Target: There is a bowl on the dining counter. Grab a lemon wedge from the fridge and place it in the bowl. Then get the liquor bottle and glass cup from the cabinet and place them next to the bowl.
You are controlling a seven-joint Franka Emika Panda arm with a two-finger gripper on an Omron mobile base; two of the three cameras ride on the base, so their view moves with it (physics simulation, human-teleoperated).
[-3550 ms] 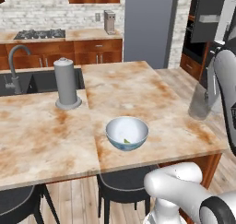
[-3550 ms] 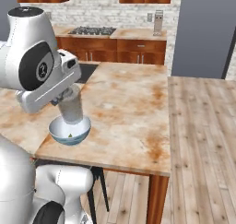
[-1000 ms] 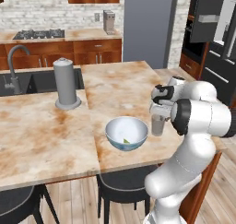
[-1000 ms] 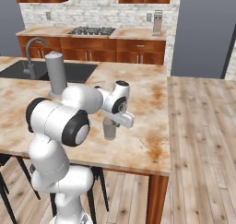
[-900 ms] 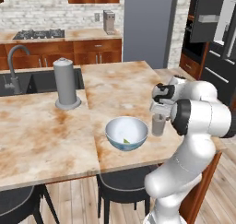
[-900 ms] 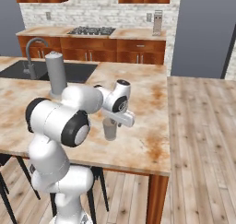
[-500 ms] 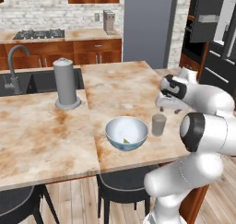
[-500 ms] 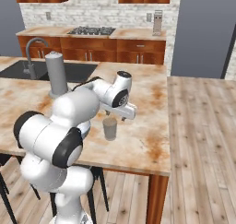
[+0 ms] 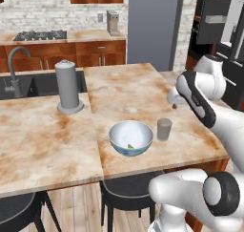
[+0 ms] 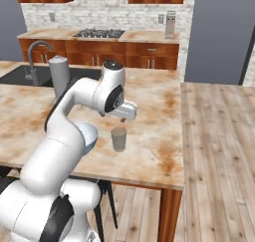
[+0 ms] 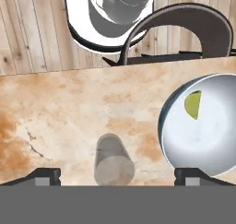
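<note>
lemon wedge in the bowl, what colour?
Yellow-green lemon wedge, lying inside the bowl; clearest in the hand view.

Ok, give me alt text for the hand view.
Looking straight down, a glass cup stands upright on the dining counter, between the open gripper fingertips. Beside it, apart, sits a bowl holding a lemon wedge; a dark stool is past the counter edge.

Camera layout: two base views and one hand view.
Both base cameras looked forward and down over the dining counter (image 9: 143, 83) from behind the arm, left and right, sharing the bowl (image 9: 130, 137) and glass cup (image 9: 164, 129); the hand camera looked straight down, close above both.
</note>
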